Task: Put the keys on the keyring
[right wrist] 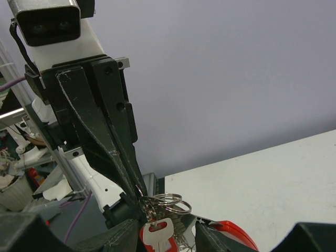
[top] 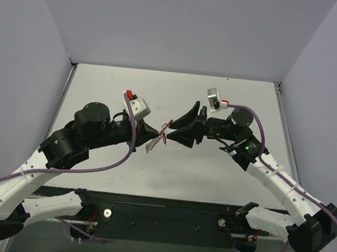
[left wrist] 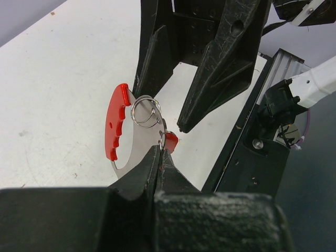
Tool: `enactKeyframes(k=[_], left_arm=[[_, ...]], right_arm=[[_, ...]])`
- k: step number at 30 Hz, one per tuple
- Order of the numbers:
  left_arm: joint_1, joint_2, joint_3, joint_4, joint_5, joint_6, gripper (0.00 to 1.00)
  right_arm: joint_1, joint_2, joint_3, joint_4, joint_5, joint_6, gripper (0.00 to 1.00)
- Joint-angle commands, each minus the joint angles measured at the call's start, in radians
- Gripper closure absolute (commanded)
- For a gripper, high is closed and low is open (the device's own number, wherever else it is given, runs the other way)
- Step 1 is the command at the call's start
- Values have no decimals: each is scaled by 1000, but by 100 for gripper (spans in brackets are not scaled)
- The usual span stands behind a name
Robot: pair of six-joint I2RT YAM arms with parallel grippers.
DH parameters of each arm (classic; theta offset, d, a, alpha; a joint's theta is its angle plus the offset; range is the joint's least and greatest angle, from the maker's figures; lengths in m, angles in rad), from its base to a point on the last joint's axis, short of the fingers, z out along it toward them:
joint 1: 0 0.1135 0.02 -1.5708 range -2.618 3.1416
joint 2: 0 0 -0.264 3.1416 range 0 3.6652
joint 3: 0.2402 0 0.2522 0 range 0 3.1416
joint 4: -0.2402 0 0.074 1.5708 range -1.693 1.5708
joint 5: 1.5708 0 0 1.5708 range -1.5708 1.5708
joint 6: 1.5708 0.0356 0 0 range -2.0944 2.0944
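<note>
The keyring [left wrist: 116, 123] is held above the table between the two grippers: a bright red arc on a grey-silver band, with small silver rings [left wrist: 146, 111] linked at its top. My left gripper [left wrist: 160, 151] is shut on it at a small ring beside the red-tagged key [left wrist: 171, 140]. In the right wrist view that key [right wrist: 157, 233] hangs under the silver rings [right wrist: 170, 202]. It sits between the spread fingers of my right gripper [right wrist: 165, 231], which is open. From above, the keyring [top: 167, 129] lies between the left gripper [top: 159, 130] and right gripper [top: 170, 132]. Other keys are not distinguishable.
A grey ribbed strand [top: 151, 144] hangs or lies just below the keyring. The white table [top: 212, 171] is walled by grey panels. A black base rail [top: 167, 211] runs along its near edge.
</note>
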State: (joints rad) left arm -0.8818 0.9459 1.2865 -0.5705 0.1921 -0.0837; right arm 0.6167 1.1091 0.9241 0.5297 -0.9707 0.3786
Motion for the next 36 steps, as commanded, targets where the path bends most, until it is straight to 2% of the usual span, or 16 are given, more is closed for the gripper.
enactKeyframes(k=[1,18,25,29,36], left_arm=[[0,-13,2,86,7,12,100],[0,-16,-3,110,26,-1,100],[1,-18,-18,130,15,-4,100],[1,-19,-21,126,-11,2,100],[0,-22,-22,124,-42,9,100]], right_arm=[[9,0,50,105,-49,5,55],[14,44,84,75,-52,8,57],[15,47,88,84,-72,17,61],[15,54,84,148,-102,67,67],[15,61,90,153,-122,78,78]])
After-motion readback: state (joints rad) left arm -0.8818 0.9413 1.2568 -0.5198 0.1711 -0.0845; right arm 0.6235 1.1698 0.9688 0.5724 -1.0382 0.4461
